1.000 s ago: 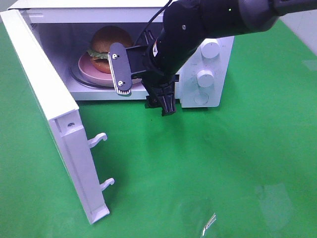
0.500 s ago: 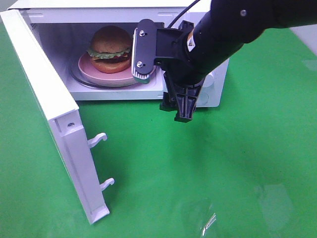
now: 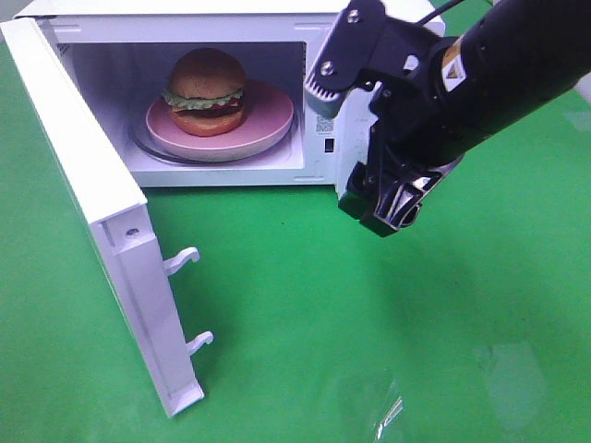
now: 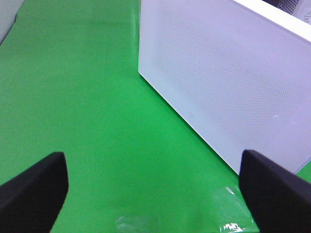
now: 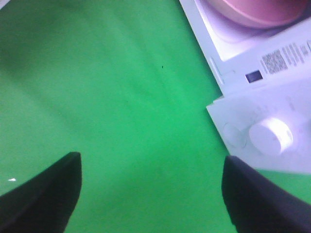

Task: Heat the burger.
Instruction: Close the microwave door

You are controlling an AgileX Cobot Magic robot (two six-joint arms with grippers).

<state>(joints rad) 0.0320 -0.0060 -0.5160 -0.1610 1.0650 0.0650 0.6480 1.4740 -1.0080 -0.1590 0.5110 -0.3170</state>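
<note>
Right hand (image 3: 355, 146), spread apart and empty, hovers beside the microwave (image 3: 138, 9). Burger (image 3: 205, 88) sits inside; door (image 3: 92, 203) stands open, so shutting it likely comes next.

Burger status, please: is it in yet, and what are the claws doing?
Left gripper, right gripper: both open, empty. Burger on pink plate inside microwave. Door wide open, not yet shut.

Cameras: one high, two on the wrists.
High camera looks steeply down from the front onto the open microwave (image 3: 231, 175) and bench (image 3: 369, 351); left wrist, low, faces the door (image 4: 223, 77) close; right wrist looks down near the plate (image 5: 252, 12) rim; door and plate show from above too.
</note>
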